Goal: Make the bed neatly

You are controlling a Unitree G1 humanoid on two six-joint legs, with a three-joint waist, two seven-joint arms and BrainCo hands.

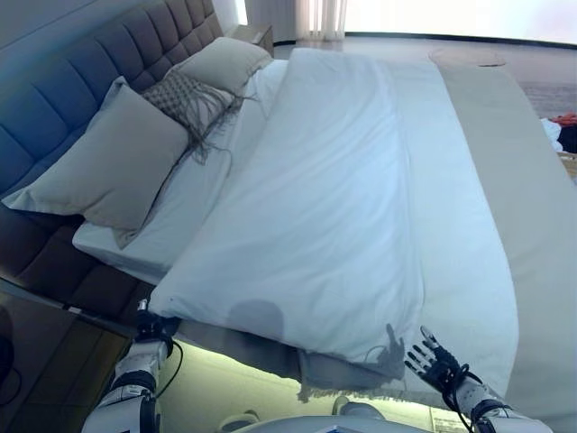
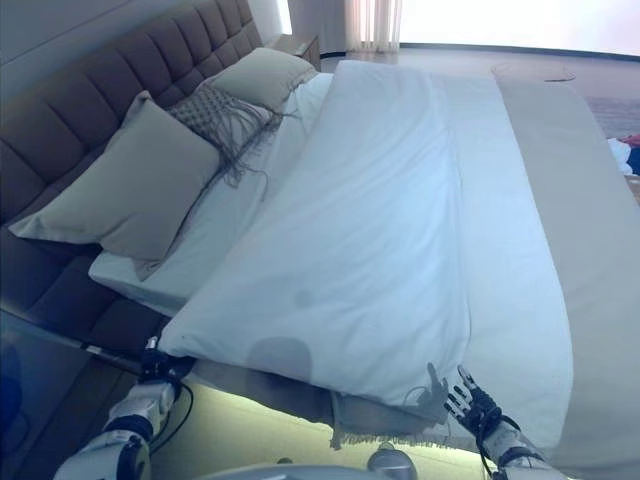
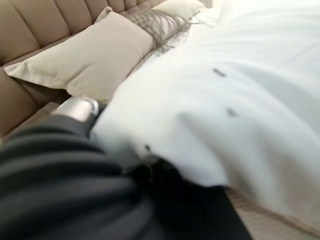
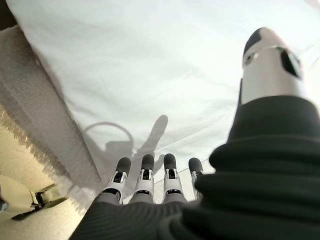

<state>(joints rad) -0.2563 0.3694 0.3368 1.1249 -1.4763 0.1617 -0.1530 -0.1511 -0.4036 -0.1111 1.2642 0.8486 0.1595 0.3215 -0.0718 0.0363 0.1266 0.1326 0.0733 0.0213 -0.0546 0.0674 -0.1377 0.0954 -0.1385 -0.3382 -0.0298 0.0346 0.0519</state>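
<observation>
A white duvet (image 1: 325, 198) lies over the bed, its near edge hanging over the bed's side. My left hand (image 1: 153, 327) is at the duvet's near corner by the headboard end. In the left wrist view its dark cover sits against the duvet's edge (image 3: 165, 130), and the fingers are mostly hidden under the cloth. My right hand (image 1: 437, 363) is open with straight fingers (image 4: 145, 172), just above the bedding near the duvet's near edge and holding nothing. A fringed beige throw (image 1: 347, 374) shows under that edge.
Two beige pillows (image 1: 117, 162) (image 1: 225, 61) and a fringed knit cushion (image 1: 185, 99) lean on the tufted headboard (image 1: 63, 90). A beige cover (image 1: 527, 189) lies across the foot end. A nightstand (image 1: 257, 34) stands at the far corner. Clothes (image 1: 563, 128) lie on the floor beyond the bed's foot.
</observation>
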